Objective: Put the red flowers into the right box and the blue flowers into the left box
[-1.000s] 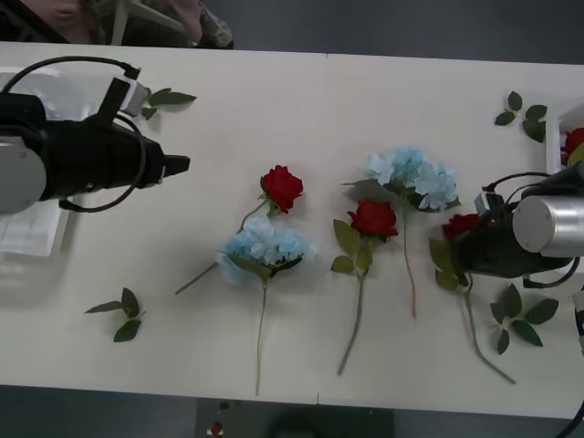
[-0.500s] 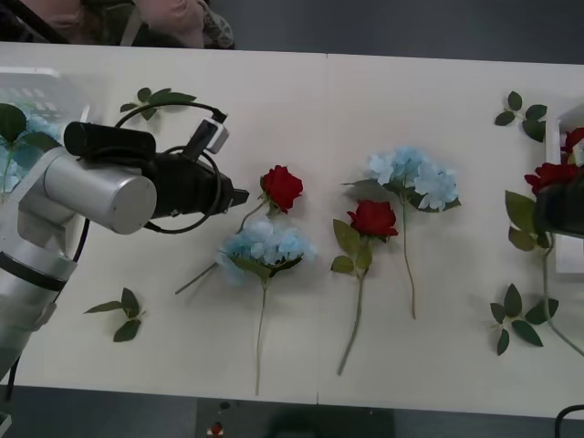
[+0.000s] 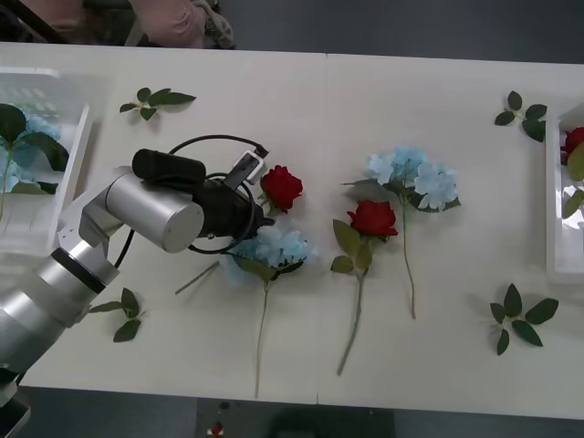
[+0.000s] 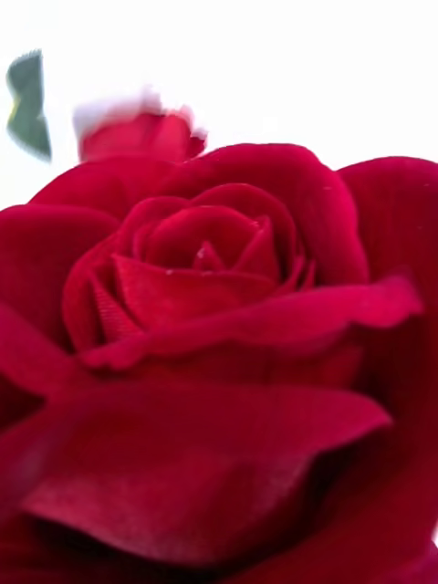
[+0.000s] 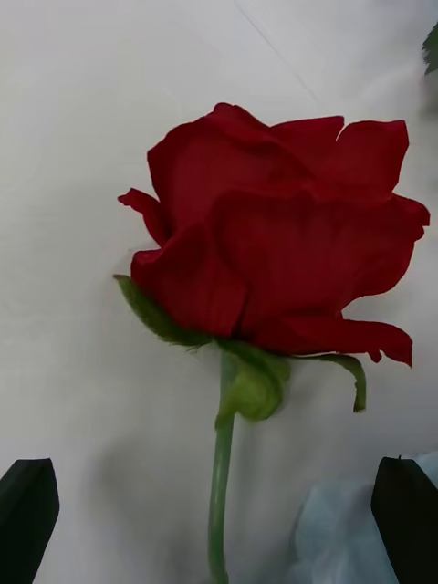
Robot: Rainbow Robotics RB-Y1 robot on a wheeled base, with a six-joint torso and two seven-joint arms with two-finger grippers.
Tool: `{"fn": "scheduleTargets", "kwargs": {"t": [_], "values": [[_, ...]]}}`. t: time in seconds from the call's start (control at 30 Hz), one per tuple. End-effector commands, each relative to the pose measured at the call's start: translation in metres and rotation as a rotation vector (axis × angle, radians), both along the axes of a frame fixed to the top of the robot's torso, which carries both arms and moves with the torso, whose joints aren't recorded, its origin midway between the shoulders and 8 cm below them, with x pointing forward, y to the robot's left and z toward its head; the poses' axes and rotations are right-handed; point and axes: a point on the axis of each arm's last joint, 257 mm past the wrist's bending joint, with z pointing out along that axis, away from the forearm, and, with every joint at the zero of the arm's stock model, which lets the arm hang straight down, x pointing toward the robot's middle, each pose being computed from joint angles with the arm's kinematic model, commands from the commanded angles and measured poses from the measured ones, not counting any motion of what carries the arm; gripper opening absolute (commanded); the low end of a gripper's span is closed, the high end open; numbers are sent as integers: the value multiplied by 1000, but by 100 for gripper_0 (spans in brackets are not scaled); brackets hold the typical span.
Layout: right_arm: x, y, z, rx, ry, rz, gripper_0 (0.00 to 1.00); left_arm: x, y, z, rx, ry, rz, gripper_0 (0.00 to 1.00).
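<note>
**Left gripper spread over a red rose; 2 trays partly filled**

Nearest you, 2 long green stems run toward the table's front edge: 1 belongs to a blue hydrangea [image 3: 271, 247] and 1 to a red rose [image 3: 373, 218] right of it. Loose leaf sprigs lie at the front left [image 3: 120, 313] and front right [image 3: 520, 316].

Your left gripper [image 3: 261, 217] sits just above that hydrangea head, reaching toward the left rose [image 3: 282, 186]. In the left wrist view its black fingertips [image 5: 27, 505] stand spread at the 2 corners, with the rose stem [image 5: 219, 493] between them and the bloom [image 5: 274, 239] beyond; they are not touching it. A pale-blue petal edge [image 5: 328, 538] lies beside the right fingertip.

A second hydrangea [image 3: 412, 178] lies farther back, right of centre.

The left box [image 3: 71, 173] holds pale-blue blooms and green leaves. The right box [image 3: 554, 210] holds red blooms [image 3: 573, 140] and leaves. In the right wrist view, a red rose [image 4: 219, 365] sits close against the camera, another red bloom [image 4: 141, 135] behind it; you cannot tell how the right gripper's fingers stand.

No writing or label is legible.

At the far edge lie 2 more sprigs, left [image 3: 155, 99] and right [image 3: 520, 113].
</note>
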Motion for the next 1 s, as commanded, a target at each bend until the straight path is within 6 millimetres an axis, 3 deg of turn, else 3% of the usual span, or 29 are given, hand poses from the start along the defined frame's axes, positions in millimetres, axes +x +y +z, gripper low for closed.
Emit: {"fn": "scheduleTargets", "kwargs": {"t": [0.03,0.17,0.4,0.47,0.53,0.57,0.6,0.63,0.67,0.73,0.77,0.8,0.83,1.0], "values": [[29,-33,30,-87,-56,9,0,12,-10,21,-20,-41,1,100],[49,-54,18,-97,-79,-16,0,11,-8,15,-2,-37,-6,100],[60,-77,-33,-155,-62,2,3,9,-5,4,23,-25,-10,99],[59,-81,-38,-161,-59,-2,20,9,-4,2,28,-23,-7,99],[59,-80,-41,-162,-54,-1,76,9,-1,-1,37,-21,-7,99],[59,-80,-41,-163,-53,0,91,9,0,-2,39,-20,-5,98],[59,-79,-41,-160,-54,0,100,9,1,-3,41,-19,-5,98],[59,-79,-41,-160,-54,0,100,9,0,-3,42,-19,-7,94],[59,-79,-42,-159,-54,1,100,9,1,-3,42,-21,-7,89],[59,-76,-41,-153,-52,5,100,9,1,-3,46,-22,-10,50],[60,-75,-39,-151,-51,9,100,9,0,-4,46,-21,-10,37],[60,-70,-34,-146,-49,18,100,9,1,-4,49,-21,-11,4],[60,-66,-32,-138,-45,24,100,8,1,-6,51,-18,-11,0],[56,-39,-9,-89,-23,68,100,9,2,-6,61,-24,-16,0]]}}
